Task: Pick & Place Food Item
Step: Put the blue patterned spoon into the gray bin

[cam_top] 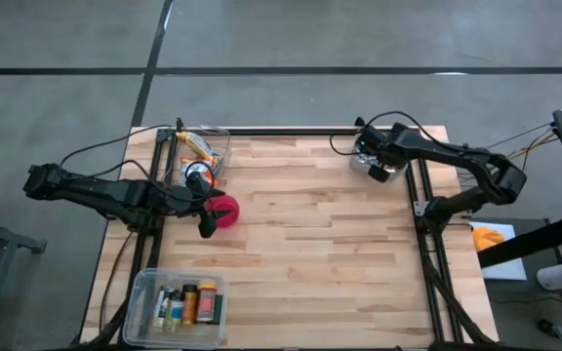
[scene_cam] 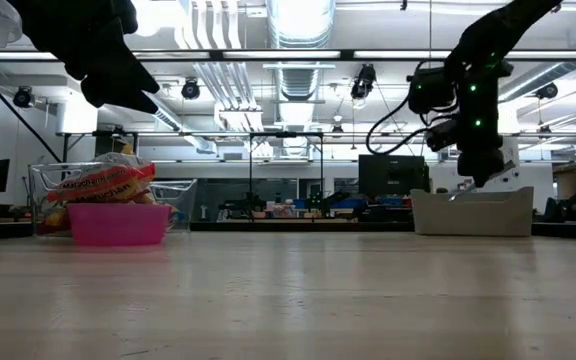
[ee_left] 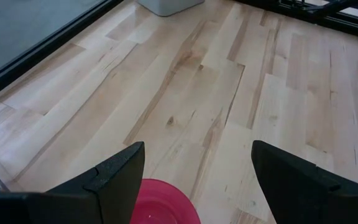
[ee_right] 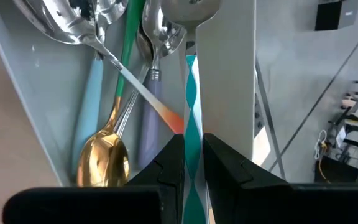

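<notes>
Wooden planks run pale and bare under both my arms, with the open workroom beyond the table's far edge.

Nearest to my left gripper (cam_top: 206, 230) is the pink bowl (cam_top: 224, 211): its rim shows just below and between my fingers (ee_left: 114, 177) in the left wrist view, and those fingers stand wide apart with nothing between them. I hover above the bowl, not touching it. Just beside me, on the side away from the table's middle, sits the clear bin (cam_top: 206, 148) with the snack packet (scene_cam: 100, 182), the food I judge I am meant to move; it lies inside that bin, behind the bowl in the low view.

My right gripper (ee_right: 193, 163) is well apart, over the cutlery tray (cam_top: 371, 159) at the far corner. Its fingers are pinched almost together on a thin teal-striped handle (ee_right: 191, 99), with a gold spoon (ee_right: 104, 158) and silver spoons alongside in the tray.

To do this step well, I think I should hold the right arm steady, swing the left gripper back over the bin, keep the fingers wide, come down across the packet's narrow side and close gently, since a soft bag may crumple or slip. Then lift clear of the bin wall before crossing to the bowl.
</notes>
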### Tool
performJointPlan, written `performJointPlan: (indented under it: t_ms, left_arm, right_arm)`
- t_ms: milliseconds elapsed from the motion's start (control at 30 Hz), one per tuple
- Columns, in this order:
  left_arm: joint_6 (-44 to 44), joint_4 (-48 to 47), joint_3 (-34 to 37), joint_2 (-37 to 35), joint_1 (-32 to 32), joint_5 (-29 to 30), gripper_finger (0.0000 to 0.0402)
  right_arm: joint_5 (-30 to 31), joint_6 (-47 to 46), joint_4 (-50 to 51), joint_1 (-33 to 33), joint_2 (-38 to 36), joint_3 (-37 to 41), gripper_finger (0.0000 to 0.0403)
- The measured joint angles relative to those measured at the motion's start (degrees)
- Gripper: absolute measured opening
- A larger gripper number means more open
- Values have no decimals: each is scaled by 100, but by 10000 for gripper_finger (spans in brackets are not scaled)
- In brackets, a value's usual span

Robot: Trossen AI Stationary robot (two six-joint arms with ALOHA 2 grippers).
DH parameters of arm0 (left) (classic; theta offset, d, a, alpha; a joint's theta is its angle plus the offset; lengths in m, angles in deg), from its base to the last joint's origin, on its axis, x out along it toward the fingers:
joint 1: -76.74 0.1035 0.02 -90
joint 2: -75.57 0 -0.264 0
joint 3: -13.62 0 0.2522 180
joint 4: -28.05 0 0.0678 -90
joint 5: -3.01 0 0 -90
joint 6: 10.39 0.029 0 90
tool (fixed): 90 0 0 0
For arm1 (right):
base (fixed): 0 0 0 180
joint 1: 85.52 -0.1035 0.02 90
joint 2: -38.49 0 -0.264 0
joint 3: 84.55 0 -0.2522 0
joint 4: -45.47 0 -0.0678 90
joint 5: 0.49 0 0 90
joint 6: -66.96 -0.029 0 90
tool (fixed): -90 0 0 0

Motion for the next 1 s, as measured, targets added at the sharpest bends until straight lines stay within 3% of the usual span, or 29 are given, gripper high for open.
performJointPlan:
  t_ms: [467,1000]
  left_arm:
    - [-2,0,0,1,-1,-1,298]
    - [-2,1,0,-1,-1,1,298]
  right_arm:
    - [-332,-528,-276,2,475,131,38]
    - [-483,-924,-304,2,425,317,38]
